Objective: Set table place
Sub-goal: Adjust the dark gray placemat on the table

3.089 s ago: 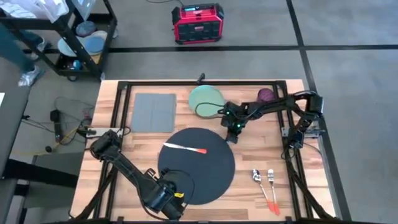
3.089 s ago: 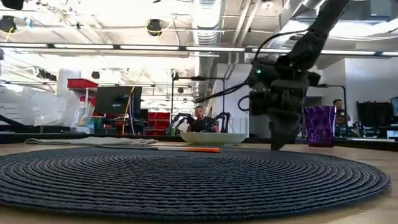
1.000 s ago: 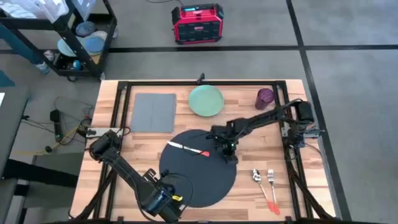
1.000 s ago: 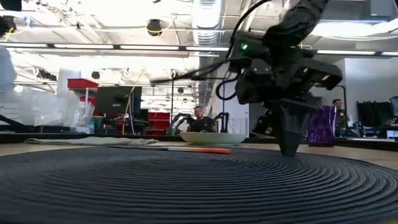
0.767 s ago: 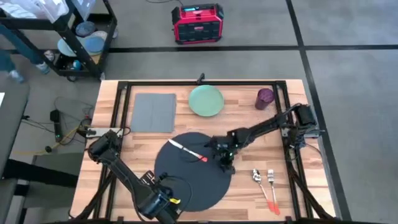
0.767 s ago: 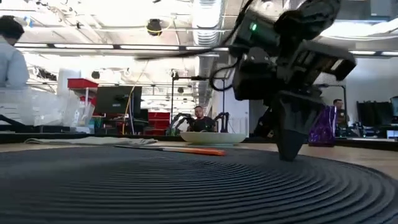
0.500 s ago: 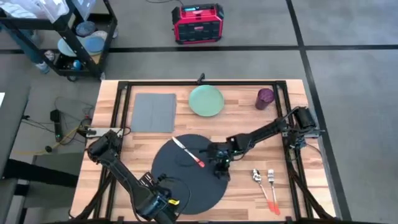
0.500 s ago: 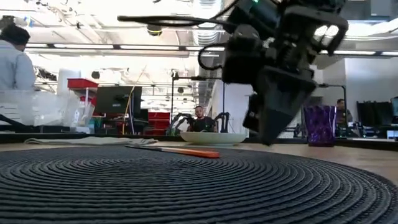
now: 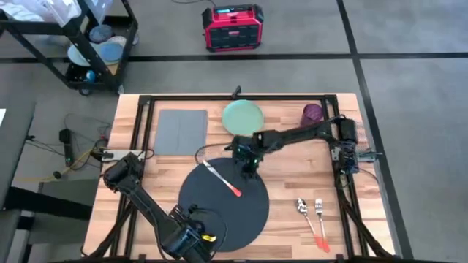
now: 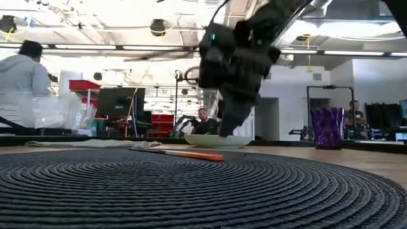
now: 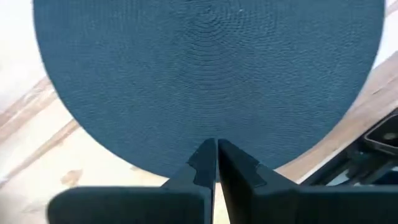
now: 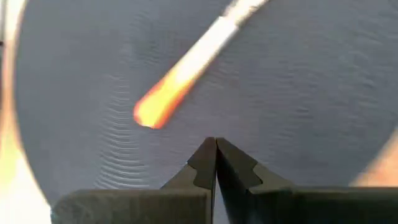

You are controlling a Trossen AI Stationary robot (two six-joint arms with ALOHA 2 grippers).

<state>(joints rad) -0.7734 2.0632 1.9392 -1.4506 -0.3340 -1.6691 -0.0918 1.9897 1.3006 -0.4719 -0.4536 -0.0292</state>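
While the right hand hovers closed and empty over the placemat's far edge, a knife lies on it. Left hand, closed, hovers over the mat's near rim.

placemat dragged nearer (knife riding along), right gripper withdrawn

A robotics lab: exposed ceiling ducts, monitors, another robot rig behind.
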